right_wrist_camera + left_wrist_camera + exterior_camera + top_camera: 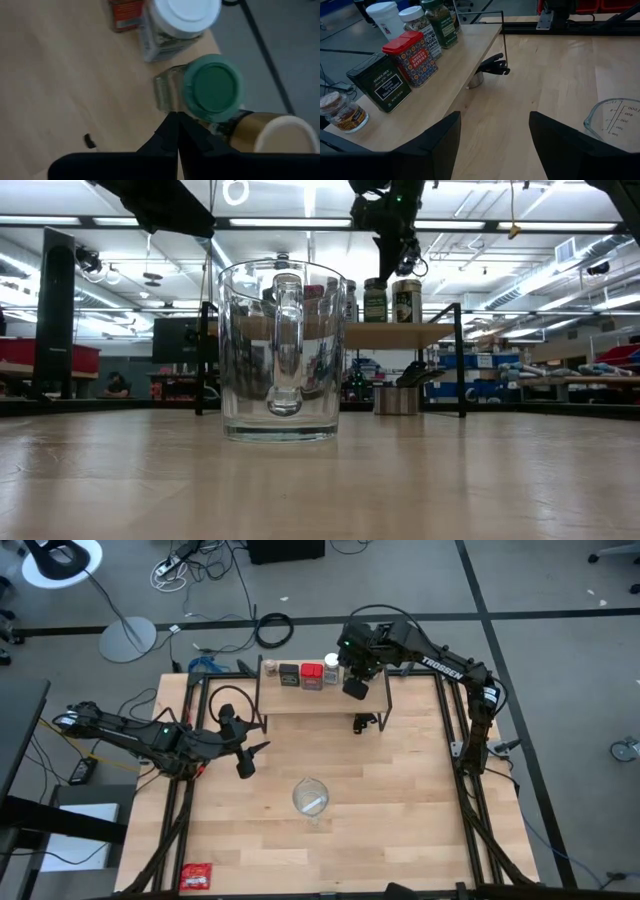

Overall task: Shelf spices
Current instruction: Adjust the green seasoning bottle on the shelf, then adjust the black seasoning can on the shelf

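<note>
Closest, the glass pitcher (279,352); right tool (177,131) pressed together above the shelf (322,698), left tool (492,145) spread.

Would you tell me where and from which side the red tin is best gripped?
Probably from above, with the fingers closing on the front and back faces of the red tin just under its lid. It stands upright on the shelf, flat-sided, with the dark green tin and the white-lidded jar close on either side, so only those two faces are free.
</note>
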You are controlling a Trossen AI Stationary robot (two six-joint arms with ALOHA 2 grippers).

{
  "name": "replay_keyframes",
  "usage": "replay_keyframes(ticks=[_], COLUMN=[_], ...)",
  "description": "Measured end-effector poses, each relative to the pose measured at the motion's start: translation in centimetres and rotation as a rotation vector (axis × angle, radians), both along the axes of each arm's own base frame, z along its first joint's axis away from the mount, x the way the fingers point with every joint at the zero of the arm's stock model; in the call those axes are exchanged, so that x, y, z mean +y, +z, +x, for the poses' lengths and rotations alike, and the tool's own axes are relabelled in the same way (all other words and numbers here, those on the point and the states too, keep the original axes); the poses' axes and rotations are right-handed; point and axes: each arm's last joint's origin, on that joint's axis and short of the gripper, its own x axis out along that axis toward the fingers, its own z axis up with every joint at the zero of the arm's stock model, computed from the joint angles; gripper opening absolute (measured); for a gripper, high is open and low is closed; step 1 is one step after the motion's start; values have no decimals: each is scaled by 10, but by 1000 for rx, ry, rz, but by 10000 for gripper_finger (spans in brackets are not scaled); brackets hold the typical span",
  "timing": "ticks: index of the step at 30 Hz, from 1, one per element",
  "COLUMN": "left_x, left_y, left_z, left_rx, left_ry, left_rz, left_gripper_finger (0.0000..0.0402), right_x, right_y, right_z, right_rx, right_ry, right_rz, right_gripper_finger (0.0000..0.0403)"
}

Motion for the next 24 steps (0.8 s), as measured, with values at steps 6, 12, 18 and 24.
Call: replay_keyframes(ticks=[6,12,18,24], left_x=[0,0,0,0], left_y=[0,0,0,0], left_z=[0,0,0,0], left_rx=[0,0,0,1], left_ry=[0,0,0,0], left_rz=[0,0,0,0], left_gripper_finger=[241,241,241,241], right_x=[-2,-1,0,-3], right_y=[1,2,0,-20], right_z=[1,3,1,2], right_rx=[-1,-5,13,83], right_ry=[-7,4,5,-4], right_rz=[-48,-54,-45,-30], right_gripper_finger=[0,0,0,0])
